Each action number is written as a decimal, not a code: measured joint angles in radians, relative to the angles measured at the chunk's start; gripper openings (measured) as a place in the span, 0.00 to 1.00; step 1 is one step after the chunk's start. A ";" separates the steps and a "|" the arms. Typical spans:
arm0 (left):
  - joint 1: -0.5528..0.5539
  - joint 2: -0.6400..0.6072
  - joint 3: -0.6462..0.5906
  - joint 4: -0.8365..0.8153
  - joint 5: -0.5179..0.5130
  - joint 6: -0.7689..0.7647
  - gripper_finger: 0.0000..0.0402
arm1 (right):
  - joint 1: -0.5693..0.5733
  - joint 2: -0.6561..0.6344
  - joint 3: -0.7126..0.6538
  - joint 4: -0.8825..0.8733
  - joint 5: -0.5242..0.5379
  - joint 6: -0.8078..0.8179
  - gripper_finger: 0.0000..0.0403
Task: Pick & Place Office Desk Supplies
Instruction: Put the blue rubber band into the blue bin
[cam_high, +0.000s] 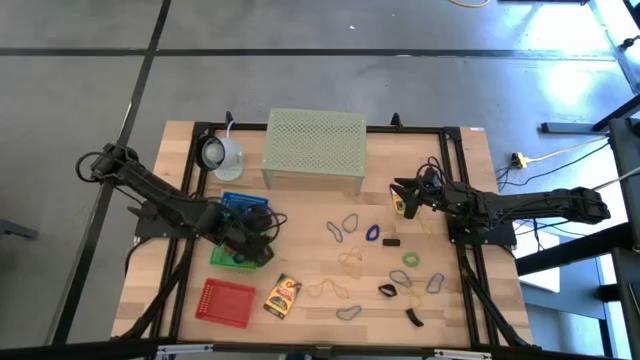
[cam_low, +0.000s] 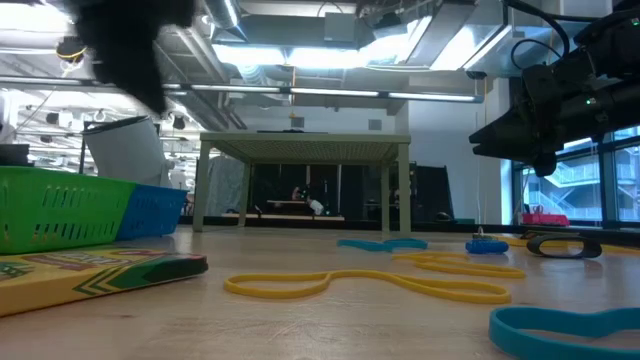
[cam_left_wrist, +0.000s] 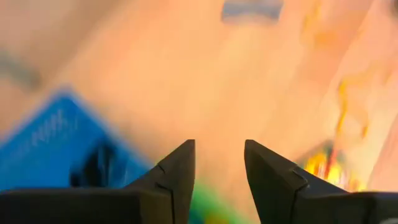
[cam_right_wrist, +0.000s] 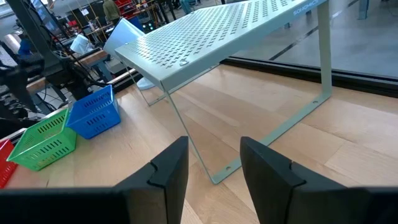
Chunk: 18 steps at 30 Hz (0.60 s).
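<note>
Nearest us lies a thin blue rubber loop (cam_low: 570, 328) among scattered loops. Our left gripper (cam_left_wrist: 219, 163), fingers parted and empty, hovers at the edge of the small green plastic basket (cam_high: 243, 204); our right gripper (cam_right_wrist: 213, 163) waits parted, empty.

Both arms are dark — near black — built of slim jointed segments with black cables looping beside them. The left hand (cam_left_wrist: 217, 180) ends in two matte black fingers (cam_left_wrist: 177, 180), wedge-shaped with angular stepped edges. The right hand (cam_right_wrist: 213, 174) has the same pair — broad, faceted, tapering to blunt tips.
</note>
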 joint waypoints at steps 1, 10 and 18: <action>0.013 0.000 0.000 0.052 -0.027 0.048 0.34 | 0.000 0.000 0.000 0.000 0.000 0.000 0.36; 0.140 0.155 0.000 0.538 -0.001 0.488 0.47 | 0.000 0.000 0.000 0.000 0.000 0.000 0.36; 0.226 0.382 0.000 0.864 0.044 0.759 0.50 | 0.000 0.000 0.000 0.000 0.000 0.000 0.36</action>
